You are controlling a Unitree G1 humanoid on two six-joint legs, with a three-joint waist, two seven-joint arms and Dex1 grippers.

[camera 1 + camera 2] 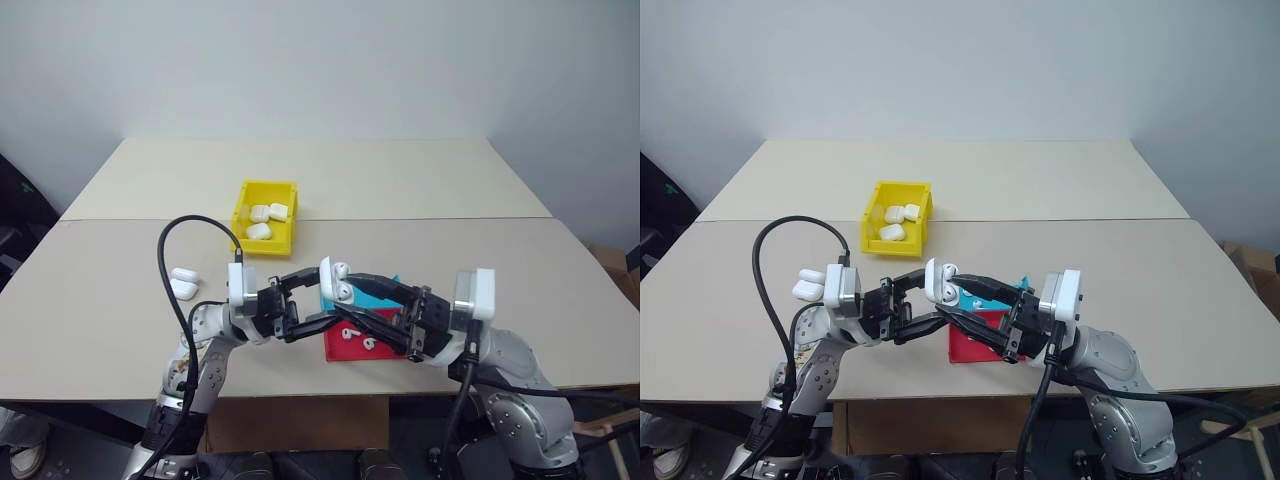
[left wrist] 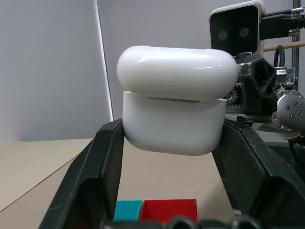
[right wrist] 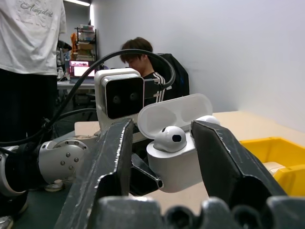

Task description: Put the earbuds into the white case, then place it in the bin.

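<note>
My left gripper (image 1: 322, 298) is shut on the white case (image 1: 335, 280), held up over the table with its lid hinged open. Two earbuds (image 3: 169, 138) sit in the case's (image 3: 174, 164) wells, stems down. My right gripper (image 1: 347, 298) reaches in from the right; its fingers (image 3: 116, 157) stand open on either side of the case, with a gap on one side. From the left wrist, the case (image 2: 174, 119) fills the space between the left fingers (image 2: 102, 171). The yellow bin (image 1: 243, 205) stands farther back, to the left of centre, with three white cases inside.
A red tray (image 1: 385, 350) with two loose earbuds (image 1: 350, 333) lies under the grippers, a blue tray (image 1: 378, 293) behind it. One more white case lies open on the table at the left. Two people (image 3: 138, 52) are beyond the table in the right wrist view.
</note>
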